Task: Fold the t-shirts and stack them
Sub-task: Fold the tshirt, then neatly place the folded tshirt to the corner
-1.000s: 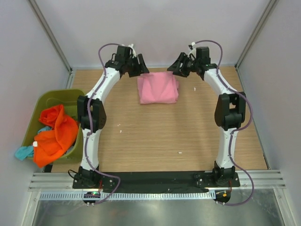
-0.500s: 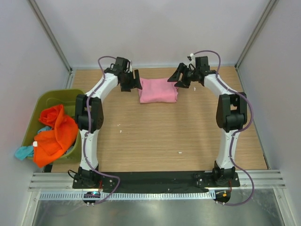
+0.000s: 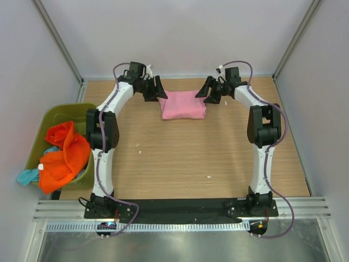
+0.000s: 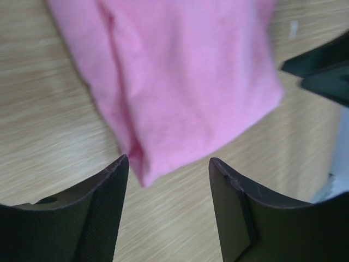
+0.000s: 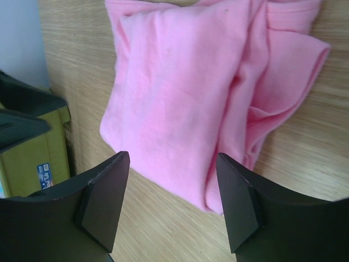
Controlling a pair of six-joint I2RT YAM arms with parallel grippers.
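Observation:
A folded pink t-shirt lies flat at the back middle of the wooden table. My left gripper is open and empty at the shirt's left edge; in the left wrist view the shirt's corner lies just ahead of the fingers. My right gripper is open and empty at the shirt's right edge; in the right wrist view the shirt lies just ahead of the jaws. Orange t-shirts are heaped in the green bin.
The green bin stands off the table's left side, with a teal garment hanging over its near rim. It also shows in the right wrist view. Grey walls close in the back and both sides. Small white specks lie on the wood.
Both grippers have come down from above the shirt's far corners to its left and right edges. The shirt looks a little shorter front to back than before.

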